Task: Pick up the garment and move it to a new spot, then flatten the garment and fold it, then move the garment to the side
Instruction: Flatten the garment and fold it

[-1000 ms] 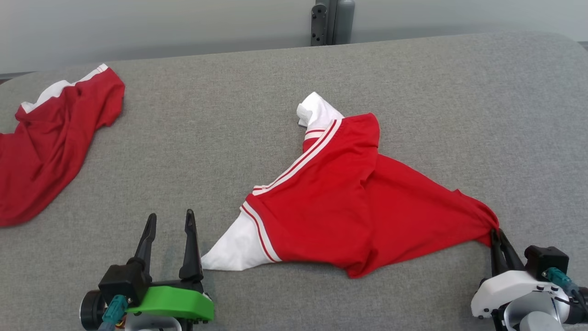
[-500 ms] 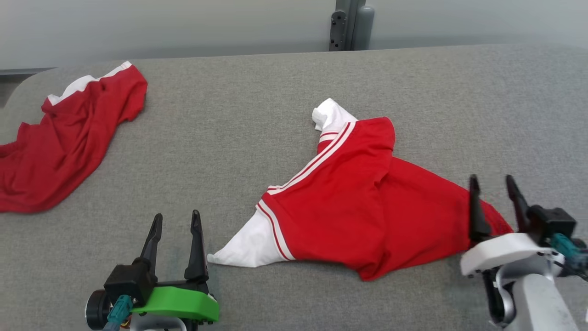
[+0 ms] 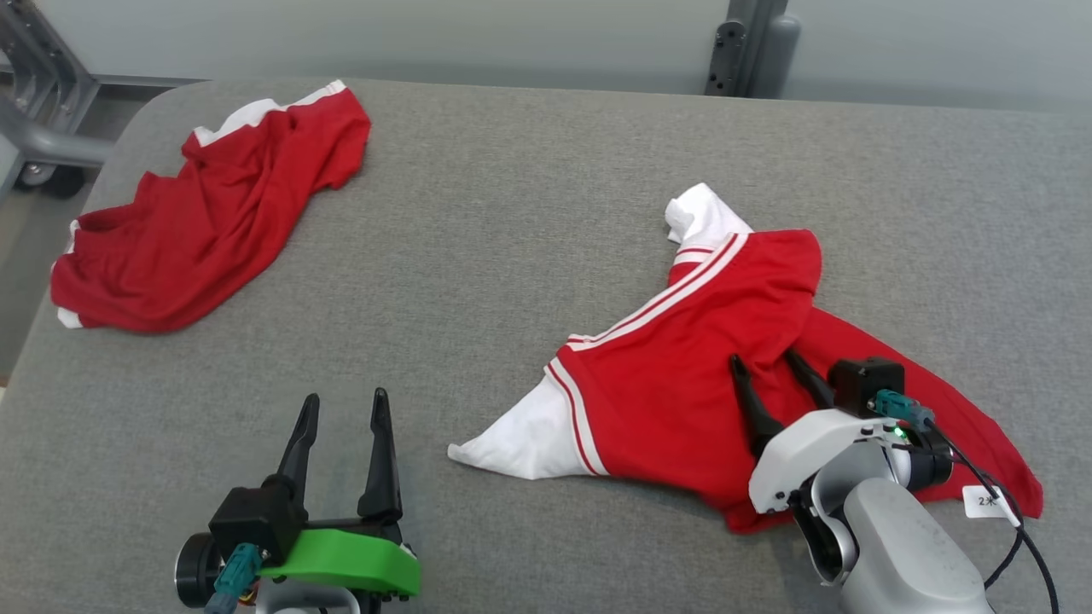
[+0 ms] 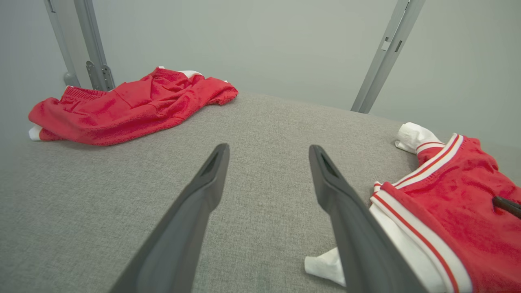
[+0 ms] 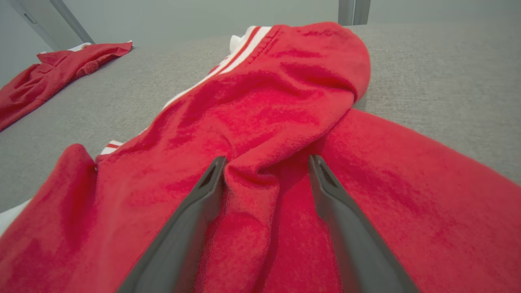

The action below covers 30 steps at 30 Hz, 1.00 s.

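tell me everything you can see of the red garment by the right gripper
The red garment looks like soft knit cloth, red with white panels and red-and-white striped trim. It lies crumpled and partly folded over itself on the grey table, not flattened. One white corner points toward the left gripper without touching it; another white piece sticks out at the far end. The right gripper is open over its middle, fingers either side of a raised fold; no grip shows.
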Available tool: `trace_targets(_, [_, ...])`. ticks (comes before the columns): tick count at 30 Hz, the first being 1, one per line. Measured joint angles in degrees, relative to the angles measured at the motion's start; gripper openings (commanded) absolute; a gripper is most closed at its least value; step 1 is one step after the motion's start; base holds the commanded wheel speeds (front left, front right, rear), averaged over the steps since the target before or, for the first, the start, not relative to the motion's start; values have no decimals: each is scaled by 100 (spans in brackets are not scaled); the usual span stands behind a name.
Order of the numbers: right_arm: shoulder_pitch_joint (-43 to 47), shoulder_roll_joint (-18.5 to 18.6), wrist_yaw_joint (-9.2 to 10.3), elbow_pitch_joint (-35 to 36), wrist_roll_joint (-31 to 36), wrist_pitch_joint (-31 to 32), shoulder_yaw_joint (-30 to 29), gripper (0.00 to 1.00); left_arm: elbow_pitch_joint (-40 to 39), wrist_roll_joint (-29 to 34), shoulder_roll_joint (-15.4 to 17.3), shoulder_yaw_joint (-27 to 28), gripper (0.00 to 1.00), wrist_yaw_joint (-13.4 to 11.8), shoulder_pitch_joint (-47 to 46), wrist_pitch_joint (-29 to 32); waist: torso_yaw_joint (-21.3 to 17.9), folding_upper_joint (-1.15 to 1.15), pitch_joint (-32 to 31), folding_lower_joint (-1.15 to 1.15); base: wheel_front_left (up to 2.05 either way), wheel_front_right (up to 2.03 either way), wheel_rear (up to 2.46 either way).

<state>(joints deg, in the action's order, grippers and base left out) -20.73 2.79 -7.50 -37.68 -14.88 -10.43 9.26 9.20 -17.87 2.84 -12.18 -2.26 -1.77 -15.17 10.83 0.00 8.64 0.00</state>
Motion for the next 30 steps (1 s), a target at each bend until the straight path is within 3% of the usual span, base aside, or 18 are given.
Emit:
trace_targets(1, [-46,-1,0,-110,-36,-5,-2,72,3,-1,-1,9,100,-7,4,0,61,0,-5,0,0,0,0])
trace_targets(2, [-99,-2,0,-183,-69,-38,2,33,3,-1,0,13,100,-10,9,0,118,0,-10,0,0,0,0])
trace_targets(3, [-167,-4,0,-238,-80,-99,18,12,7,-1,0,18,100,-11,21,0,174,0,-15,0,0,0,0])
trace_targets(4, [-259,-1,0,-287,-71,-155,46,0,9,-1,0,14,100,-10,37,0,233,0,-23,0,0,0,0])
trace_targets(10, [-834,3,0,-280,69,-375,545,0,30,-10,0,-42,100,-4,74,0,487,0,-81,0,0,0,0])
trace_targets(18, [-1291,-5,0,-477,-44,-202,2573,0,55,-67,0,-126,100,-27,84,0,783,0,-115,0,0,0,0])
trace_targets(22, [-1450,-7,0,-656,-265,-152,3200,0,54,-85,0,-137,100,-37,94,0,872,0,-85,0,0,0,0])
trace_targets(23, [-1502,-2,0,-709,-272,-158,3330,27,53,-98,0,-142,100,-52,94,0,880,0,-68,0,0,0,0])
trace_targets(24, [-1533,9,1,-713,-330,-176,3478,87,53,-112,0,-147,100,-54,93,0,885,0,-55,0,0,0,0])
trace_targets(25, [-1545,8,1,-715,-442,-179,3586,100,52,-119,0,-149,100,-60,93,0,886,0,-45,0,0,0,0])
trace_targets(30, [-1735,-7,0,-666,-932,-254,3883,100,32,-123,0,-104,100,-105,105,0,767,0,-42,0,0,0,0])
